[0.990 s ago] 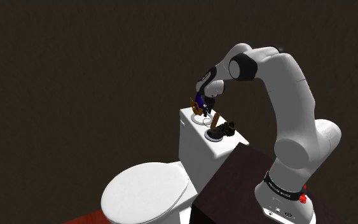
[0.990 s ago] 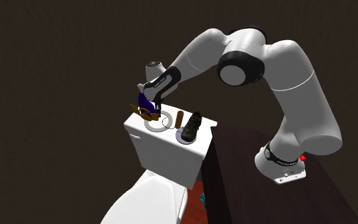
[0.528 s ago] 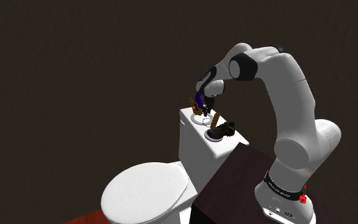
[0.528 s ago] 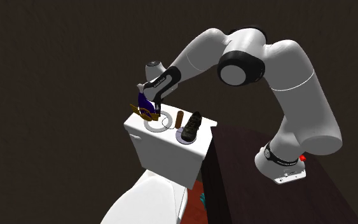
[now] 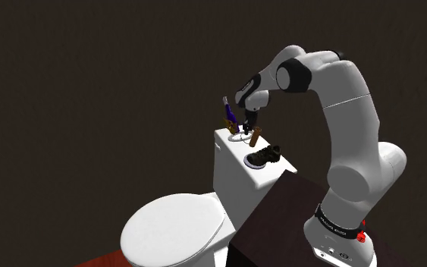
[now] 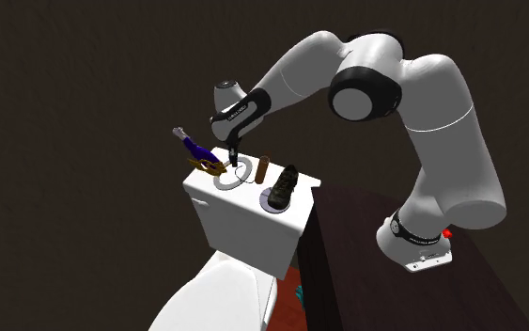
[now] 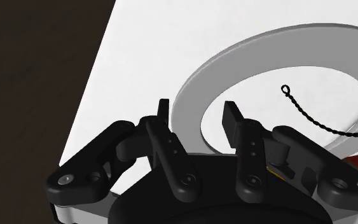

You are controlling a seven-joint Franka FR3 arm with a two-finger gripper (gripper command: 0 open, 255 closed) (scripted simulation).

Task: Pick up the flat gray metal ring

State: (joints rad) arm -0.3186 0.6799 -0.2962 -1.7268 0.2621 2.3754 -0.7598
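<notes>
The white arm (image 5: 344, 114) has shifted only a little over the toilet tank (image 5: 230, 178). What has plainly changed is on the lid. The purple and gold thing (image 6: 196, 149), which half a second ago sat bunched up against the hand and over the ring, now lies knocked aside. It is tilted, with its tip poking out past the tank's edge toward the second exterior view's left. The dark shoe (image 6: 286, 181) on its grey disc looks to be where it was, and the brown cylinder (image 6: 264, 169) has shifted a little toward the tank's far edge. The flat grey ring (image 7: 196, 95) is still flat on the white lid, and its near side is uncovered. The gripper (image 7: 196, 113) is right down at it, with its fingers (image 7: 163, 109) a modest gap apart. One stands outside the band and the other inside the hole, and neither seems to touch it. A thin black cord (image 7: 311, 111) trails across the hole close to the inner finger. To my eye the clutter is out of the way and the hand is set to pinch the band. Nothing is held yet, and the cord could get caught in the squeeze.
</notes>
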